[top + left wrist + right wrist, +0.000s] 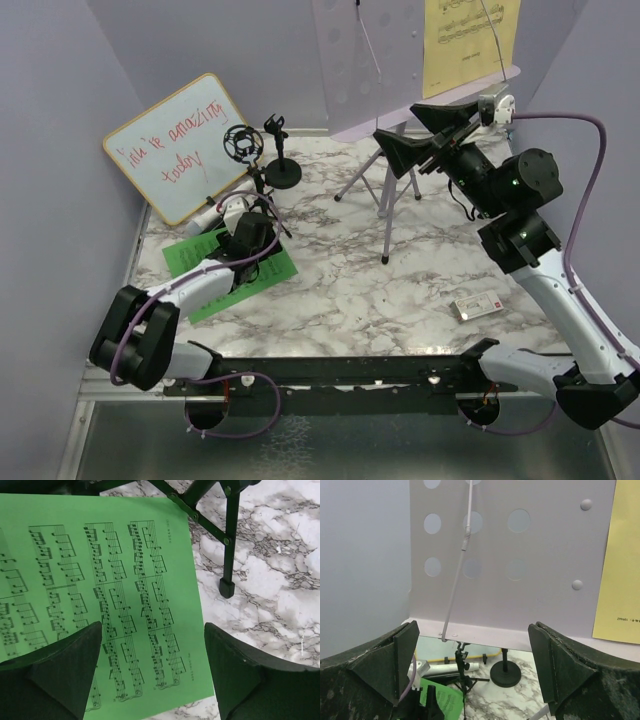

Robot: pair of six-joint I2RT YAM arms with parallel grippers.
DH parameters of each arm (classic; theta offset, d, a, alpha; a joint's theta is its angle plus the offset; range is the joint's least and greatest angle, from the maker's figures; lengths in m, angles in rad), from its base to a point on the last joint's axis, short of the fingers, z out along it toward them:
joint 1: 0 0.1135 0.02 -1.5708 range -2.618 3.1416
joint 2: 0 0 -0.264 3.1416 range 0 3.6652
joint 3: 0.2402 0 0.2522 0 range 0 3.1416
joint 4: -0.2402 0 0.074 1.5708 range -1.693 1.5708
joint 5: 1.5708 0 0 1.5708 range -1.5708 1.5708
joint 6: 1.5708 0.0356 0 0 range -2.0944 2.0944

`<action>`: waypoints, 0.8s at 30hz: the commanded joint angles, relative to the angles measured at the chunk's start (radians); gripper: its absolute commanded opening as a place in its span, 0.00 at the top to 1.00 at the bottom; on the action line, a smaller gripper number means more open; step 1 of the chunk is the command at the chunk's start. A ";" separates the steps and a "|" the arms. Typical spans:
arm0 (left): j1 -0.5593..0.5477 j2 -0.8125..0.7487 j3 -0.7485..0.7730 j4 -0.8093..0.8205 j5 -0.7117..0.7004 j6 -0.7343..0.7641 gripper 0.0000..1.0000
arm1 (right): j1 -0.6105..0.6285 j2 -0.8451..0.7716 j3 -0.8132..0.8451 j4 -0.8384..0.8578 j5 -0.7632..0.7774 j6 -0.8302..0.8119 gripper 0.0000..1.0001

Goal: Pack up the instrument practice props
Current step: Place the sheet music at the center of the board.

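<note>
Green music sheet lies flat on the marble table at eight o'clock, and the left gripper hangs right over it, fingers spread wide and empty, likely lining up a pick. At one o'clock, the right gripper faces the lilac music rack, also gaping and empty, with the yellow sheet propped on its ledge.

I see the left arm and right arm built from white link shells and black joint housings. Purple cable trails each. Left claw and right claw: black wedge fingers.
</note>
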 commanded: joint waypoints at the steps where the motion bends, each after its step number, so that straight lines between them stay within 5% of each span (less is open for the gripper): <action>1: 0.003 0.078 -0.023 0.141 0.037 -0.001 0.16 | 0.005 -0.047 -0.020 0.001 -0.036 -0.030 0.00; 12: -0.014 0.131 -0.219 0.179 0.173 -0.135 0.17 | 0.005 -0.127 -0.118 0.051 -0.042 -0.021 0.00; 24: -0.235 -0.092 -0.300 0.014 0.129 -0.308 0.18 | 0.005 -0.153 -0.148 0.086 -0.026 -0.014 0.00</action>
